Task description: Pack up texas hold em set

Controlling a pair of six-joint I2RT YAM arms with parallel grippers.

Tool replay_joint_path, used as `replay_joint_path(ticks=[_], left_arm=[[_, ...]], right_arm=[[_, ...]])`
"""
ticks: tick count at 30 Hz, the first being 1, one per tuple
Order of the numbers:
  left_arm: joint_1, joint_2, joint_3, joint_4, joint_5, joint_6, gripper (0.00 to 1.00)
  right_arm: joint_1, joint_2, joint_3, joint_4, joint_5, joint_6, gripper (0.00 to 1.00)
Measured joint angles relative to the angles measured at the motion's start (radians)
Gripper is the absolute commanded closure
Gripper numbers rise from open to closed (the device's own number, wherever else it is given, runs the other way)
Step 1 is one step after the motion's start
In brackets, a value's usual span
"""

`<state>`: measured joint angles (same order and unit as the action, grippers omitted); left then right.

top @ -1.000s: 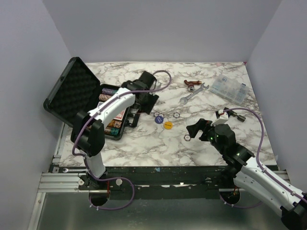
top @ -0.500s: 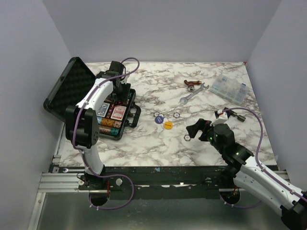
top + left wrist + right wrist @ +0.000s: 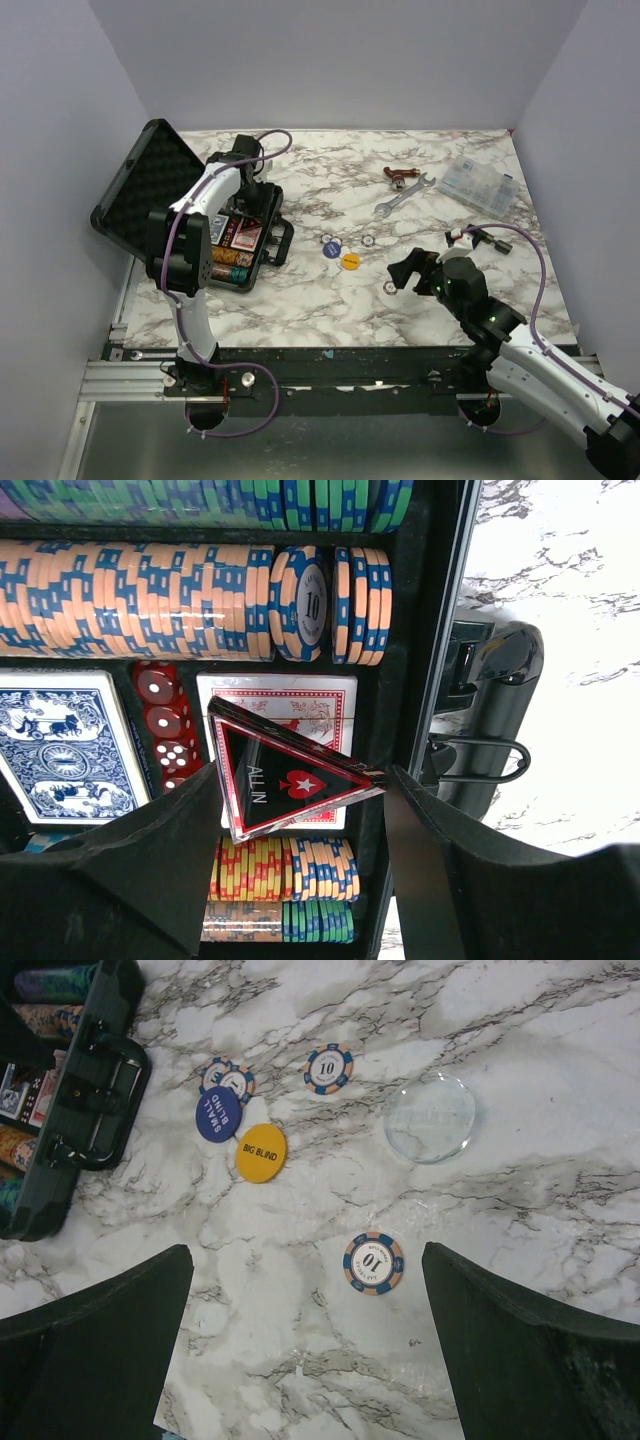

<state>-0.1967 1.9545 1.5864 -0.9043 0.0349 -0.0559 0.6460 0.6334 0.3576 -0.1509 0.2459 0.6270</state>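
Observation:
The black briefcase (image 3: 150,190) lies open at the table's left, its foam lid tilted back. In the left wrist view it holds rows of coloured chips (image 3: 140,600), a blue deck (image 3: 62,742), a red deck (image 3: 320,695) and red dice (image 3: 165,720). My left gripper (image 3: 305,775) is over the case (image 3: 245,195), shut on the triangular "ALL IN" disc (image 3: 285,780), which is tilted above the red deck. My right gripper (image 3: 305,1255) is open and empty above a "10" chip (image 3: 373,1263). Another "10" chip (image 3: 329,1068), the blue "SMALL BLIND" disc (image 3: 218,1115), the yellow "BIG BLIND" disc (image 3: 263,1152) and a clear round disc (image 3: 430,1118) lie on the marble.
A silver wrench (image 3: 403,195) and a reddish-brown tool (image 3: 402,177) lie at the back centre. A clear compartment box (image 3: 480,183) sits at the back right. The case's handle (image 3: 95,1110) faces the loose discs. Grey walls close in the table's sides and back.
My left gripper has moved left from the case's right edge to over the inside of the case, near the decks. The right arm has not moved.

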Motion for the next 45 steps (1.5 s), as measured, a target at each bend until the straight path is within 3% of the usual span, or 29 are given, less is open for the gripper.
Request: replay_joint_path(ticks=[16,21,28,35,45], left_arm=[[0.021,0.045,0.04,-0.008,0.0,0.0,0.54],[0.021,0.049,0.04,-0.012,0.002,0.0,0.54],[0.021,0.055,0.04,-0.019,0.002,0.0,0.34],[0.021,0.055,0.039,-0.019,0.019,-0.001,0.23],[0.021,-0.005,-0.002,-0.01,0.022,-0.012,0.22]], right_arm=[[0.0,0.013,0.0,0.0,0.0,0.0,0.0],[0.0,0.014,0.0,0.0,0.0,0.0,0.0],[0.0,0.015,0.0,0.0,0.0,0.0,0.0],[0.0,0.037,0.0,0.0,0.0,0.0,0.0],[0.0,0.04,0.0,0.0,0.0,0.0,0.0]])
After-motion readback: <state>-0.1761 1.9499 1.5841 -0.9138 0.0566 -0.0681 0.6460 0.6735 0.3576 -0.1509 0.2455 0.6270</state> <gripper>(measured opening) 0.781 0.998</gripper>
